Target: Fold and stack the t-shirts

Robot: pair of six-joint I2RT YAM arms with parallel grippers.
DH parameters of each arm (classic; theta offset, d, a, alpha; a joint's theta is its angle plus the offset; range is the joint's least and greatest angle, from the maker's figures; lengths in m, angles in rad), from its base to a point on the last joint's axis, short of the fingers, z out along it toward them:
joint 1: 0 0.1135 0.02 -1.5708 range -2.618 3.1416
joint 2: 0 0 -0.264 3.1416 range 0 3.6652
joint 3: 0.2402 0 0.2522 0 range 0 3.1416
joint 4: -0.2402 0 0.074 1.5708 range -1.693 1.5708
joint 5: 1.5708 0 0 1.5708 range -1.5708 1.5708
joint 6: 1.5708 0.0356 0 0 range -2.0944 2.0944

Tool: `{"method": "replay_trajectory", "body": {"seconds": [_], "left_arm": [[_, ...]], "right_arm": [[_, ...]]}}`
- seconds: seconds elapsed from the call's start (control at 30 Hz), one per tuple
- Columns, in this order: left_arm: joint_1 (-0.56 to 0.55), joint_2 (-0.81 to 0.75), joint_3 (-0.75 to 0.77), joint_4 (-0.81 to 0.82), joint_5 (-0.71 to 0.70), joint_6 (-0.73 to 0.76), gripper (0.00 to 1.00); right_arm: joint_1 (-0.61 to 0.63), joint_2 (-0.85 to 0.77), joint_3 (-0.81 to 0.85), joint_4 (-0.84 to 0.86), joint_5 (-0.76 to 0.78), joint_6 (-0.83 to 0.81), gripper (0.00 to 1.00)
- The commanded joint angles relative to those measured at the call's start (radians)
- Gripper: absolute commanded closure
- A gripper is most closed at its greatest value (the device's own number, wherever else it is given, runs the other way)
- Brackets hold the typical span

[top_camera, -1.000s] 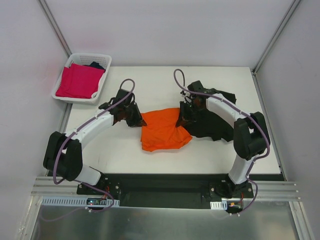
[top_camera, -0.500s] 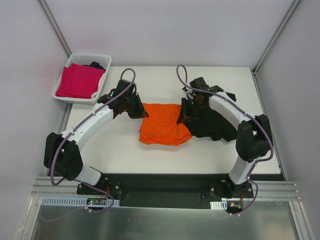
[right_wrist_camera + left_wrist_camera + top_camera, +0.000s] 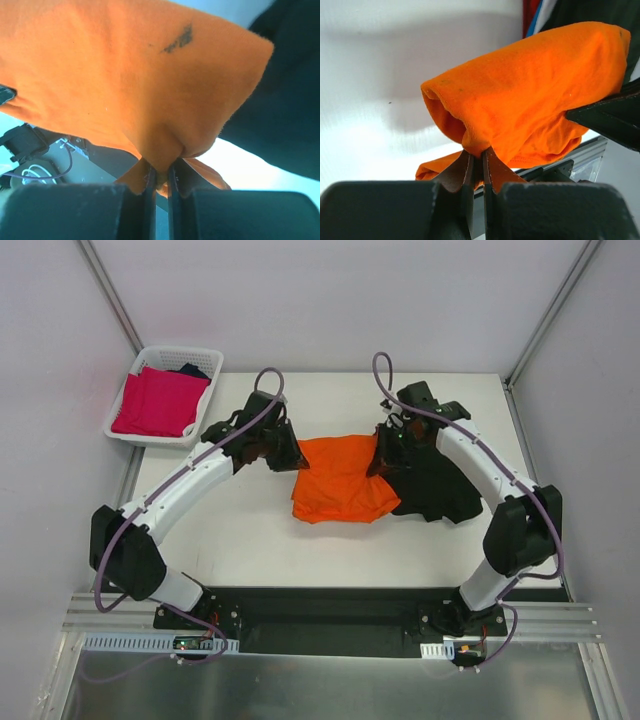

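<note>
An orange t-shirt (image 3: pixel 340 480) hangs lifted above the middle of the table, stretched between both grippers. My left gripper (image 3: pixel 296 455) is shut on its left edge, the cloth pinched between the fingertips (image 3: pixel 476 159). At the shirt's right edge my right gripper (image 3: pixel 380 458) is also shut, a bunch of orange cloth (image 3: pixel 150 100) squeezed between its jaws. A black t-shirt (image 3: pixel 435 485) lies crumpled on the table under the right arm. A magenta-pink t-shirt (image 3: pixel 160 400) lies folded in the white basket (image 3: pixel 208 358), with a dark one (image 3: pixel 193 371) behind it.
The white lattice basket stands off the table's far left corner, against the left wall. The table (image 3: pixel 240 540) has bare white surface in front of the hanging shirt and at its far edge. Walls close in on three sides.
Both grippers have moved away from the bases toward the far side and a little right, carrying the orange t-shirt with them. The shirt hangs about as spread between them as before.
</note>
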Motion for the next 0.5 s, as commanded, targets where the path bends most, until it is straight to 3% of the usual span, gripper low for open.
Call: {"method": "replay_trajectory", "body": {"seconds": [0.0,0.47], "left_arm": [[-0.037,0.019,0.08,-0.028,-0.024,0.005,0.98],[-0.085,0.212,0.252,-0.032,0.014,0.022,0.98]], "right_arm": [[-0.04,-0.087,0.044,-0.077,0.066,-0.028,0.99],[-0.199,-0.195,-0.015,-0.137,0.094,-0.071,0.99]]}}
